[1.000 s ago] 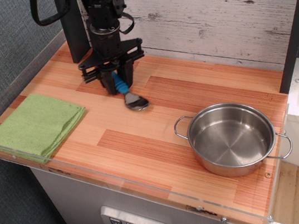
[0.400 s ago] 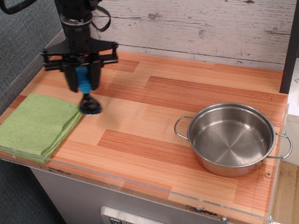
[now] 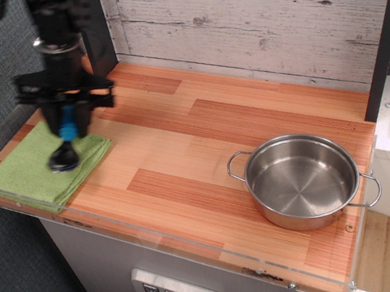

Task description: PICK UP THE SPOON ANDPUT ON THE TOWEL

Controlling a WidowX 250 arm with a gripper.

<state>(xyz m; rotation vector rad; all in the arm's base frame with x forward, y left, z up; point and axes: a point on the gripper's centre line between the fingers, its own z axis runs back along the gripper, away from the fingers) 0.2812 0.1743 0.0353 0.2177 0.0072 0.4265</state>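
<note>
A: One spoon (image 3: 67, 139), pinched by its blue handle in the jaws, hangs bowl-down over the towel (image 3: 40, 165)

B: Released from this height, it might bounce onto the tabletop (image 3: 202, 145)

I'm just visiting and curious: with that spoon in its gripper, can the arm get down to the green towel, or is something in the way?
Probably yes. The gripper holds the spoon right over the towel, and nothing lies on the cloth.
</note>
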